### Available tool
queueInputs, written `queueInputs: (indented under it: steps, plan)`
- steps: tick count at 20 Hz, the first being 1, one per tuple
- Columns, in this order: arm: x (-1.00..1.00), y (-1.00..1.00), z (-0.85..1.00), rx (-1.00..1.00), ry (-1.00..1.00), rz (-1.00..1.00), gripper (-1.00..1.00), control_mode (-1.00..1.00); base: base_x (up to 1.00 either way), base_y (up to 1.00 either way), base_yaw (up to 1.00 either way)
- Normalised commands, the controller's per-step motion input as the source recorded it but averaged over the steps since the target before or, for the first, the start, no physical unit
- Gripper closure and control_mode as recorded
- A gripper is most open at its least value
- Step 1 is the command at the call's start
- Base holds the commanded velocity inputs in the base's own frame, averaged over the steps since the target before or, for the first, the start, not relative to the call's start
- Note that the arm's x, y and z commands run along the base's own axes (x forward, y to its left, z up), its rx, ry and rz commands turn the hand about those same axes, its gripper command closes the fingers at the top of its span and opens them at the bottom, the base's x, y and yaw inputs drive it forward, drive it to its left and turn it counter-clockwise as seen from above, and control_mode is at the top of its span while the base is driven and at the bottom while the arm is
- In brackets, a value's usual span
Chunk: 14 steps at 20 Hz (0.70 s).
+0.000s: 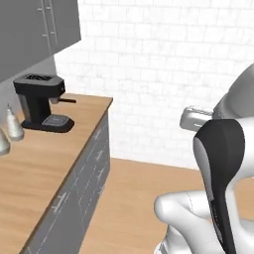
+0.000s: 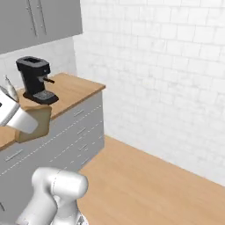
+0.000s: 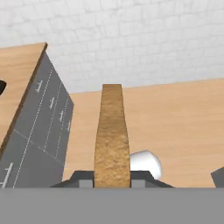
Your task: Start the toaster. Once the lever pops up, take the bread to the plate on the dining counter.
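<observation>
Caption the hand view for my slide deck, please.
Bread slice clamped edge-on between the jaws, carried above the wood floor beside grey cabinet drawers.

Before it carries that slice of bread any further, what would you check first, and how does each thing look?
1. Bread clamped in the end effector: ok, the slice stands edge-on between the fingers.
2. Bread lifted off the worktop: ok, it hangs in the air in front of the cabinets.
3. Coffee machine out of the way: ok, it stands well back on the worktop.
4. Floor ahead free of obstacles: ok as far as visible.
5. Plate ready on the dining counter: cannot tell from these pictures.
</observation>
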Motion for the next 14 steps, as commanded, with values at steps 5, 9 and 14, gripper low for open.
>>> queueInputs:
  steps: [5, 9, 14]
  plan:
    - [0.0, 0.0, 0.0, 0.0, 0.0, 0.0, 1.0, 1.0, 0.0, -0.31, -0.87]
    - [0.0, 0.0, 0.0, 0.0, 0.0, 0.0, 1.0, 1.0, 0.0, -0.31, -0.86]
    - [0.0, 0.0, 0.0, 0.0, 0.0, 0.0, 1.0, 1.0, 0.06, -0.21, -0.8]
